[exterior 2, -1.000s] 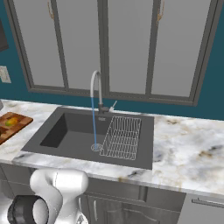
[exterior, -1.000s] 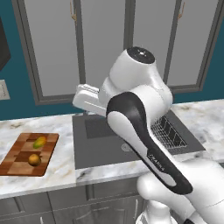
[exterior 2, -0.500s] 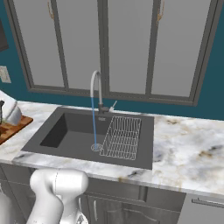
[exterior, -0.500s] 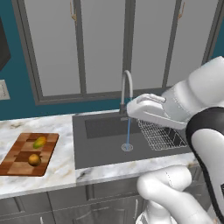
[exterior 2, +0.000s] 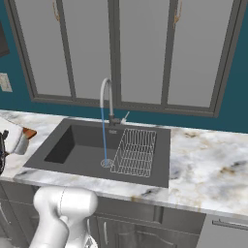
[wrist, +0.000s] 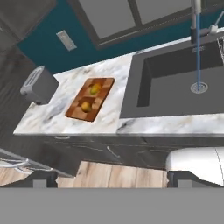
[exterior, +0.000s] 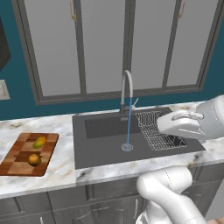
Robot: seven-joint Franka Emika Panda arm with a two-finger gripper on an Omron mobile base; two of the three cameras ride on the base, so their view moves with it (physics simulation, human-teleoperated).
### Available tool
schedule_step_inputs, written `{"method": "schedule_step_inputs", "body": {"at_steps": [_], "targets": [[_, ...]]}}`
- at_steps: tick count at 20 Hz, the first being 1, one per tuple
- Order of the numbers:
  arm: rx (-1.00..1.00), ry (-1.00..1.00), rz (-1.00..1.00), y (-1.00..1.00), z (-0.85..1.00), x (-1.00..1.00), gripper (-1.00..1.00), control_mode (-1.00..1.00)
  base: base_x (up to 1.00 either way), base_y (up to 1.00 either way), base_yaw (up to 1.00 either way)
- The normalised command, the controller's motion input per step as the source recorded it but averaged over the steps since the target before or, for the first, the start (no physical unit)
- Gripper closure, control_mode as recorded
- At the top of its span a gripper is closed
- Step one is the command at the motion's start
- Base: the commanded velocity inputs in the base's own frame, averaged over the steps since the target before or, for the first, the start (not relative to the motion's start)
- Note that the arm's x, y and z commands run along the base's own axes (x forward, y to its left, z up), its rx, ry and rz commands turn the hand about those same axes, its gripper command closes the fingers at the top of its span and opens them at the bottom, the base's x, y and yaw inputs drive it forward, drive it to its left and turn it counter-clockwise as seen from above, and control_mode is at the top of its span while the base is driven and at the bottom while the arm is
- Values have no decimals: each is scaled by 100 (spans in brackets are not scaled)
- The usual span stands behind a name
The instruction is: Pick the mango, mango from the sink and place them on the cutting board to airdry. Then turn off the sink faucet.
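A marble kitchen counter (exterior: 61, 168) runs below grey-framed cabinet doors and a teal wall. Set into the counter is a wide dark grey sink (exterior: 100, 153) with a round drain (exterior: 127, 147) near its middle and a wire rack (exterior: 155, 131) in its right part. At the back rim stands a tall silver gooseneck faucet (exterior: 126, 89) with a small side lever (exterior: 134, 103), and a thin blue stream of water (exterior: 129, 124) falls straight from its spout onto the drain. To the left of the sink, apart from it, a checkered wooden cutting board (exterior: 19, 161) lies flat on the counter. Both mangos rest on the board: the yellow-green mango (exterior: 39, 142) near its far edge and the orange-brown mango (exterior: 34, 159) closer to the front, near each other but not touching. In the hand view a grey toaster (wrist: 39, 85) sits on the counter beyond the board, and a wall outlet (wrist: 66, 40) is on the teal wall above. The gripper (wrist: 111, 178) shows in that view as two dark fingertips (wrist: 43, 178) spread far apart with nothing between them, raised out in front of the counter and looking across it toward the board and sink.
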Motion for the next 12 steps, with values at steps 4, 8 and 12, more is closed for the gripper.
{"method": "schedule_step_inputs", "body": {"at_steps": [4, 8, 12], "targets": [[1, -15, 18, -93, 0, -34, -100, -100, 0, 0, 0], [0, -15, 23, -91, -2, -29, -100, -100, 0, 0, 0], [2, -25, 28, -81, -35, -25, -100, -100, 0, 0, 0]]}}
